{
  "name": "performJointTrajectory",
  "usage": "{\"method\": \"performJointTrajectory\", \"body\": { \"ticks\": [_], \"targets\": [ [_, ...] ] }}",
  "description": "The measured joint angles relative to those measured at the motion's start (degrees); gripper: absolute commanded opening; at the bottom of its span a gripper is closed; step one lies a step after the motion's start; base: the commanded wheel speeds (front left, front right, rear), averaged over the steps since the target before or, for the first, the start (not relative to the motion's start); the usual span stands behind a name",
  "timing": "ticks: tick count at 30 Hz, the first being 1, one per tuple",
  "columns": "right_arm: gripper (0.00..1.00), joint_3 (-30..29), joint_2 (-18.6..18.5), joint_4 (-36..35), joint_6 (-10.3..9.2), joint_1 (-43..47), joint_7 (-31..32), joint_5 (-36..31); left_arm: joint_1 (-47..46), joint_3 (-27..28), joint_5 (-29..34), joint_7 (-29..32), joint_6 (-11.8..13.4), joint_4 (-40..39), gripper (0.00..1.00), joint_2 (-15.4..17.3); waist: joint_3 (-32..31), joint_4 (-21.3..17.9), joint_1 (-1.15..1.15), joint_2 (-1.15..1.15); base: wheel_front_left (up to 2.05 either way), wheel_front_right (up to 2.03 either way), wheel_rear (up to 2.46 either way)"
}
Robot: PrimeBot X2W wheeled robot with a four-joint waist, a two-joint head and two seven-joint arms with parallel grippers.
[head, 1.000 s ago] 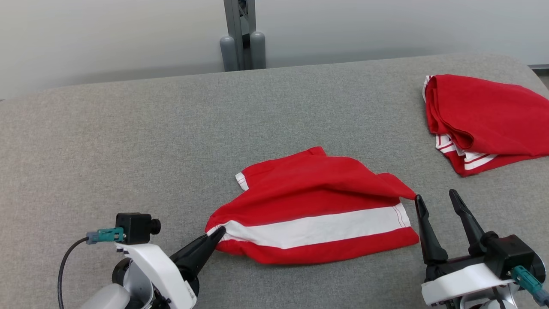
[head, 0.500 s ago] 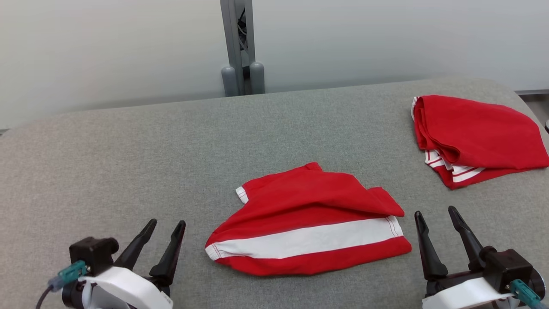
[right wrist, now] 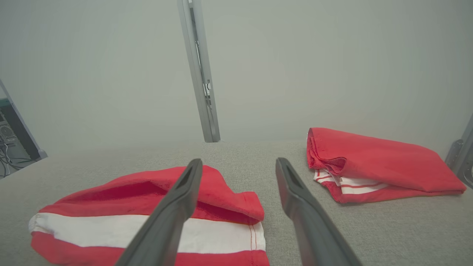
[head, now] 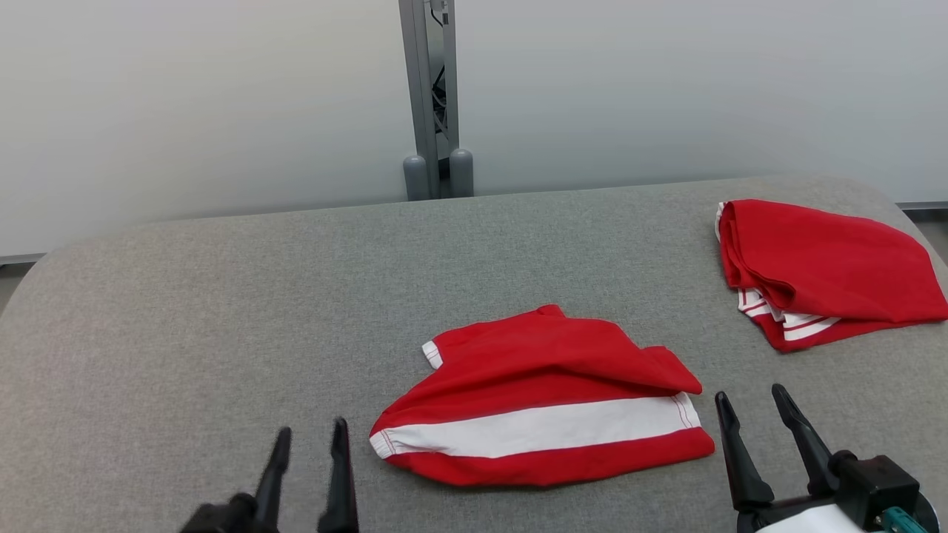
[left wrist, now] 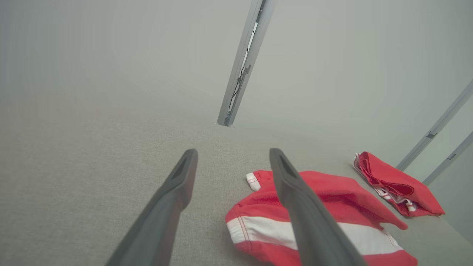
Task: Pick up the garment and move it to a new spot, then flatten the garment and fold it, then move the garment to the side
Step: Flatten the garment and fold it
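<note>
The garment (head: pixel 541 392), red with a white band, lay rumpled on the grey worktop (head: pixel 222 311). The left pincer (head: pixel 312 428) stood wide open near its left end, holding nothing. The right pincer (head: pixel 749 392) was open too, and empty, just beside its right end. A second garment (head: pixel 822 270) lay folded at the far right.
</note>
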Motion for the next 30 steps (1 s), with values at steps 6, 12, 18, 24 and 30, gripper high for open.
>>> {"method": "performJointTrajectory", "body": {
  "ticks": [6, 12, 18, 24, 30],
  "targets": [
    [1.0, 0.2, 0.0, 0.6, 0.0, 1.0, 0.0, 0.9, 2.5, 2.6, 5.4, 0.0, -4.1, 4.1, 1.0, -3.6, -0.3, 0.7, 0.0, 0.0, 0.0, 0.0, 0.0],
    [1.0, 0.4, 0.0, 0.5, 0.0, 1.0, 0.0, 1.2, 2.4, 5.3, 8.6, 0.0, -7.4, 5.1, 1.0, -5.0, -0.2, 1.3, 0.0, 0.0, 0.0, 0.0, 0.0],
    [1.0, 0.3, 0.0, 0.5, 0.0, 0.7, 0.0, 1.2, 2.4, 6.2, 11.4, 0.0, -8.5, 6.1, 1.0, -5.7, -0.1, 1.6, 0.0, 0.0, 0.0, 0.0, 0.0],
    [1.0, 0.2, 0.0, 0.5, 0.0, 0.7, 0.0, 1.2, 2.3, 7.2, 16.4, 0.0, -8.5, 4.3, 1.0, -5.9, 0.0, 1.6, 0.0, 0.0, 0.0, 0.0, 0.0],
    [1.0, -0.3, 0.0, 0.2, 0.0, 0.7, 0.0, 1.2, 2.2, 10.0, 23.0, 0.0, -7.7, -2.5, 1.0, -6.0, 0.1, 1.4, 0.0, 0.0, 0.0, 0.0, 0.0]
  ]
}}
